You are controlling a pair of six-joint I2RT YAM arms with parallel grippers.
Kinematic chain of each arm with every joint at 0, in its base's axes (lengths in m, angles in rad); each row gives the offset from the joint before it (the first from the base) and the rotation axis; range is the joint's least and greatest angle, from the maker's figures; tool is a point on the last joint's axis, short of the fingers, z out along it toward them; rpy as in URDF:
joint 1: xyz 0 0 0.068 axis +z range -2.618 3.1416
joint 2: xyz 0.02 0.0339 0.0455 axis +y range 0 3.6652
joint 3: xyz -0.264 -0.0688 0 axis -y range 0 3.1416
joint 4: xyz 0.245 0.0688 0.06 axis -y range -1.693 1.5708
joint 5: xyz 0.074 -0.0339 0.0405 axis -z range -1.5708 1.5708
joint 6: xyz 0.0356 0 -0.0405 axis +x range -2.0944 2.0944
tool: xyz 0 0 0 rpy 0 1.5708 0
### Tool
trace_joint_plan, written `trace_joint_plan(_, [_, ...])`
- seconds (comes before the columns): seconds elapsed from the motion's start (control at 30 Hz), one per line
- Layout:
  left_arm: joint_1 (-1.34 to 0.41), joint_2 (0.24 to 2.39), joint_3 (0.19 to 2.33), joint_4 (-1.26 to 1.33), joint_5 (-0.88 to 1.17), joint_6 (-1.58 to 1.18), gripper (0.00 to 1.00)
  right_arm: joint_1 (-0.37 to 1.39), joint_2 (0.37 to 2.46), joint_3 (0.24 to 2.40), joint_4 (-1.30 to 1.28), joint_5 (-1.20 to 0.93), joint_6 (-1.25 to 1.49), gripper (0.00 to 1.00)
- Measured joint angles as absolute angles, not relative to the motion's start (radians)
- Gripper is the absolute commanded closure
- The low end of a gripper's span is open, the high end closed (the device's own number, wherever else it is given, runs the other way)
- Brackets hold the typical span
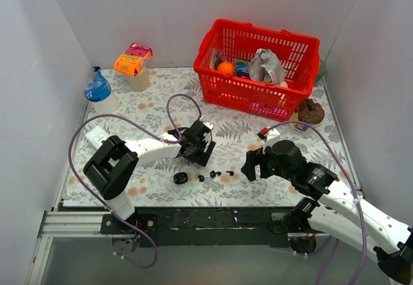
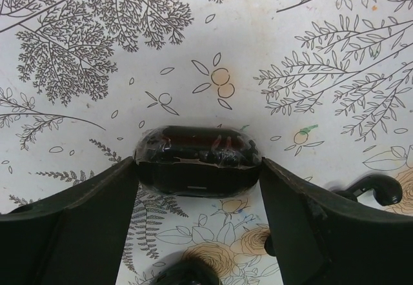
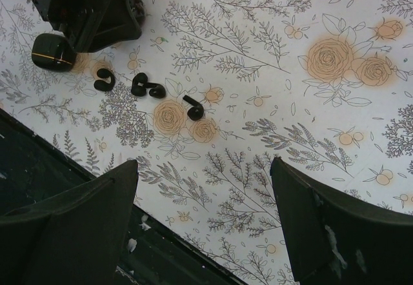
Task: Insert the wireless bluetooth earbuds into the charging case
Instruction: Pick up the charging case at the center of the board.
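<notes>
earbuds (image 3: 195, 111) lie loose on the table (image 3: 310, 117) between the arms. they look tiny, light, hard and smooth, so i think one could slip; pinch it softly across its fat round end. left gripper (image 1: 197, 147) bends low, closing around the shiny black case (image 2: 193, 159), and right gripper (image 3: 205, 166) hangs tilted over the table, fingers wide, holding nothing.

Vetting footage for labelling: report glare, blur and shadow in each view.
Top external: even soft light, faint shadows. Left wrist: glare streaks on the glossy black piece in the left claw; fingers near-black, no detail. Right wrist: earbuds and cloth sharp, right claw fingers dark.
</notes>
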State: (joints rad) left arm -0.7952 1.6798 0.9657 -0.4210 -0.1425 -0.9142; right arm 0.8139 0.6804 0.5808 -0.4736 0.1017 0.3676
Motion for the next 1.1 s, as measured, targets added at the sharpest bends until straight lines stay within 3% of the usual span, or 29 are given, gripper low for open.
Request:
trace_joint_plan(0.13, [-0.795, 1.681, 0.966, -0.417, -0.142, -0.911, 0.41, 0.814, 0.68, 0.581, -0.474, 0.102, 0.368, 0.09])
trace_joint_plan(0.27, [-0.796, 1.681, 0.966, -0.416, -0.142, -0.908, 0.62, 0.814, 0.68, 0.581, -0.474, 0.102, 0.368, 0.09])
trace_joint_plan(0.4, [-0.796, 1.669, 0.95, -0.399, -0.148, -0.912, 1.0, 0.814, 0.682, 0.581, -0.474, 0.102, 0.367, 0.09])
trace_joint_plan(0.67, [-0.796, 1.31, 0.712, -0.194, -0.192, -0.909, 1.0, 0.814, 0.711, 0.682, -0.49, 0.086, 0.366, 0.02])
trace_joint_plan(0.9, [-0.797, 0.833, 0.311, 0.387, 0.013, -0.929, 1.0, 0.814, 0.624, 0.7, -0.295, -0.031, 0.389, 0.04])
trace_joint_plan(1.1, [-0.804, 0.756, 0.161, 0.625, 0.178, -0.95, 1.0, 0.822, 0.795, 0.889, -0.34, -0.109, 0.36, 0.08])
